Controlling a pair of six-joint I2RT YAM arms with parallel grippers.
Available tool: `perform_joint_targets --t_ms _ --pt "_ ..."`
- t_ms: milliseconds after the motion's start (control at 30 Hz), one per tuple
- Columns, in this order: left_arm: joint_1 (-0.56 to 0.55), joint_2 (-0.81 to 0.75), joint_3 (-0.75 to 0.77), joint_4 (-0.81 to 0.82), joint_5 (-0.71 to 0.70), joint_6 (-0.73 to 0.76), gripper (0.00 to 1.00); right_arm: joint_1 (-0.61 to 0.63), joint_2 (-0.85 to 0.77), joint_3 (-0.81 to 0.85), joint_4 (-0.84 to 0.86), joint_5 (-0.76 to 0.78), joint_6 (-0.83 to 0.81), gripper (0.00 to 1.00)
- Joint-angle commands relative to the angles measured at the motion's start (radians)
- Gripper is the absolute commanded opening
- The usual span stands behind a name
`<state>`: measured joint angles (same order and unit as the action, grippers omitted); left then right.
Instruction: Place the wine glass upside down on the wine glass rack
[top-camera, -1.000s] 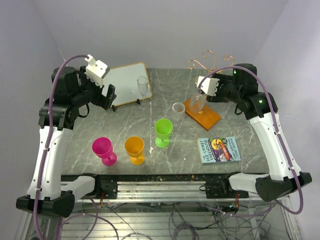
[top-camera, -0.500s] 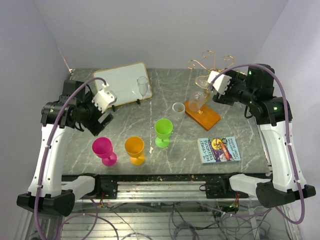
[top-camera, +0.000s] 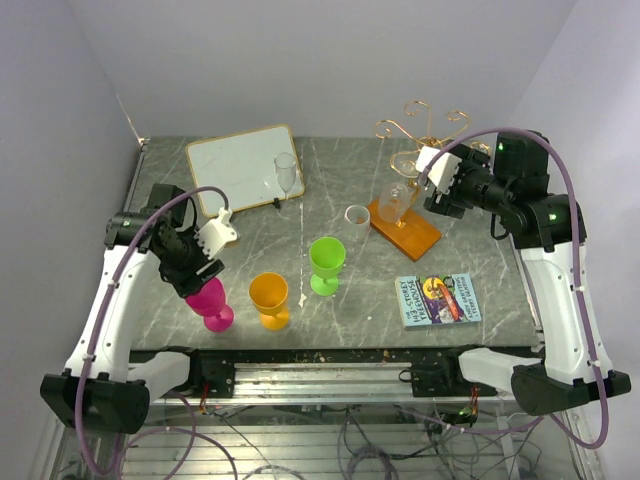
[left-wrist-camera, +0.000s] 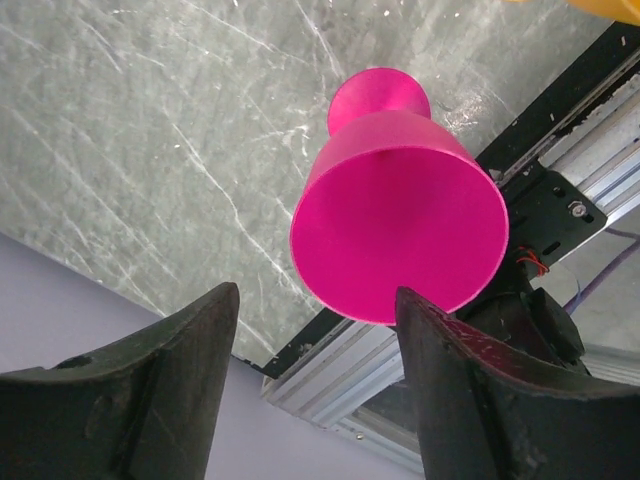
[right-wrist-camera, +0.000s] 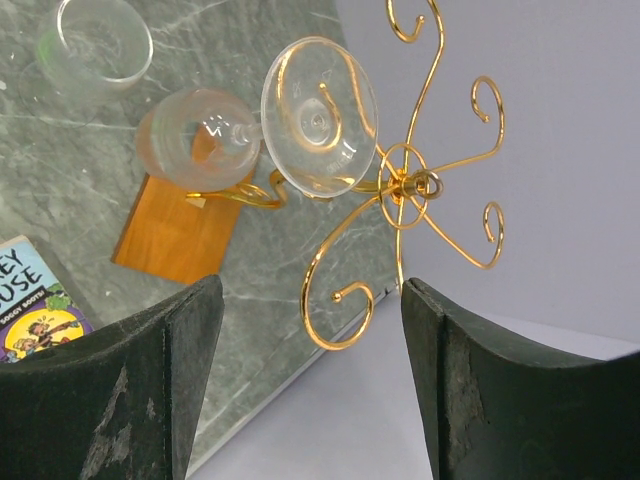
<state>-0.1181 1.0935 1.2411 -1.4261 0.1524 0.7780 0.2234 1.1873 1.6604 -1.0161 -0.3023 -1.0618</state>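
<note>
Robotics lab cell: plain pale walls (top-camera: 330, 60), marble-look table (top-camera: 340, 170), aluminium mounting rail (top-camera: 320, 377), loose cables (top-camera: 370, 445) beneath.

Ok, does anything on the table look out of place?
Nothing much. The wine glass hangs upside down on the wine glass rack, nothing spilled. Only a pale scrap lies beside the orange goblet.

Here's a grey, white-veined marble table top (top-camera: 330, 190) under soft, even light, boxed in by a plain pale back wall (top-camera: 320, 60) and side walls, with a silver aluminium rail (top-camera: 320, 377) along its near edge and tangled cables (top-camera: 360, 445) below.
</note>
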Motion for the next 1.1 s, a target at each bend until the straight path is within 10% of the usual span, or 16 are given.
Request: perform_joint_targets --t_ms 0,367,600,1067 --pt "0.008 0.018 -0.047 0.069 -0.010 0.015 0.71 -0.007 -0.006 0.000 0.006 0.008 0.001 0.72" --pt "0.008 0.038 -0.155 0.189 0.006 -0.003 0.47 -0.013 -0.004 -0.021 0.007 0.006 -0.001 0.72" --pt "0.008 0.035 -0.130 0.188 0.011 -0.012 0.09 -0.028 0.000 -0.011 0.017 -0.008 0.025 0.72" --pt "0.005 0.045 0.388 0.073 -0.038 -0.067 0.07 -0.092 0.017 0.059 0.070 -0.123 0.191 0.84"
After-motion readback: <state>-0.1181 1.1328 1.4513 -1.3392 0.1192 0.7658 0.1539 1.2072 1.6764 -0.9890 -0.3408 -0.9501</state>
